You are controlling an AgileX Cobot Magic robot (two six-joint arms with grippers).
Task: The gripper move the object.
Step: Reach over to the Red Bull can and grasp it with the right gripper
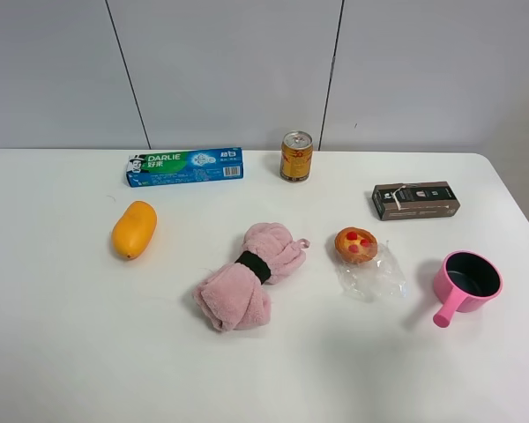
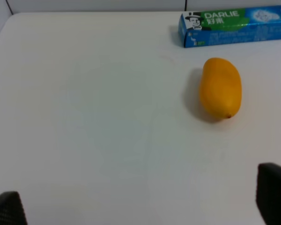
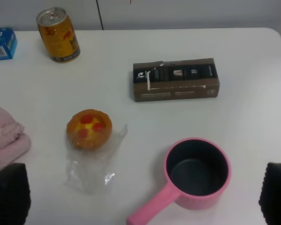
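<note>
Can (image 1: 296,156) stands upright at the far side of the white worktop (image 1: 70,352), near the back wall and about mid-width. From the high camera, a blue toothpaste box (image 1: 185,166) lies to its left. Nearer the camera sit a mango (image 1: 134,229), a rolled pink towel (image 1: 247,275), a pastry (image 1: 356,245) on a clear bag, a dark box (image 1: 415,200) and a pink pot (image 1: 468,278). No arm shows in this view.

From the left wrist camera, the left tool (image 2: 140,204) is released: its two black tips sit wide apart at the frame corners, with only bare worktop between them. The mango and one end of the toothpaste box lie ahead of it. The can is out of sight here.

From the right wrist camera, the right tool (image 3: 141,193) is likewise released and grasps nothing. The pot lies closest to it, then the pastry and the dark box. The can (image 3: 58,34) stands well beyond them, untouched, beside the end of the toothpaste box.

The task looks to be at its start, with the approach not yet made. The right tool seems better placed. The next move calls for reaching over the pastry, lining the spread tips on either side of the can's body, then closing without tipping it.
</note>
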